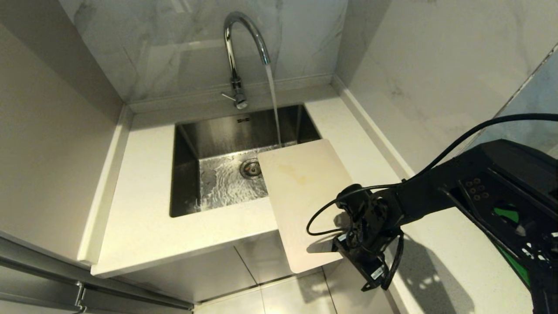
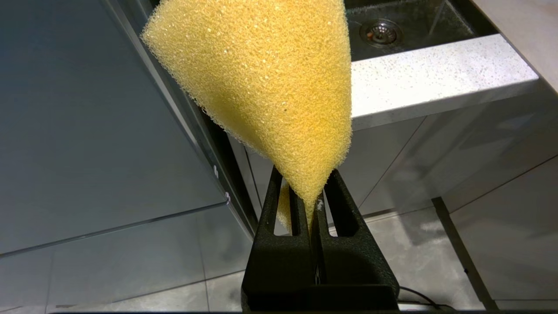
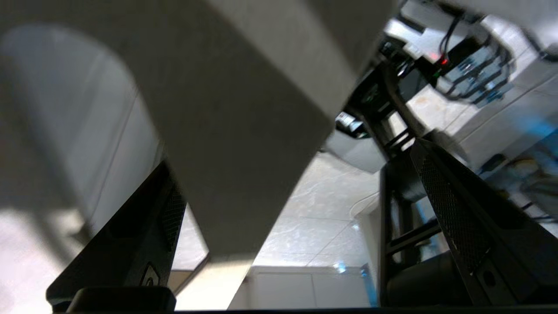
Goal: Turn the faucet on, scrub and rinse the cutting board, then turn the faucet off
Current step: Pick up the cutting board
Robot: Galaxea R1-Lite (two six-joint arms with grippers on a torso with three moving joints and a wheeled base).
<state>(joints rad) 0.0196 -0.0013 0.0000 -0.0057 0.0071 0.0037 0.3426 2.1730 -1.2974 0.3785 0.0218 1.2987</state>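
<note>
Running from the faucet (image 1: 237, 56), a thin stream of water falls into the sink (image 1: 187, 174) near its back right corner and spreads in ripples round the drain (image 1: 250, 168). The faucet stands at the back edge of the counter (image 1: 144, 218), behind the sink, with its thin lever (image 1: 227, 96) sticking out at the base.

The board (image 1: 303, 196) lies flat at the counter's front edge, to the right of the sink. Its far corner reaches over the sink's front right corner, just beside the falling water, and its near end juts out past the counter's front edge over the tiled floor (image 1: 279, 296). A faint yellowish stain shows on its top.

The right gripper (image 3: 287, 209) is at the board's near right edge, by the front of the counter. Its fingers (image 3: 453, 218) stand wide apart, one on each side of the pale board edge seen from below in the right wrist view; whether either finger touches the board cannot be told.

The left gripper (image 2: 311, 205) is clamped tight on a yellow sponge (image 2: 266, 83), pinching its narrow end so the rest fans out. It is held up in front of the cabinet (image 2: 392, 165), higher than the counter's front edge.
</note>
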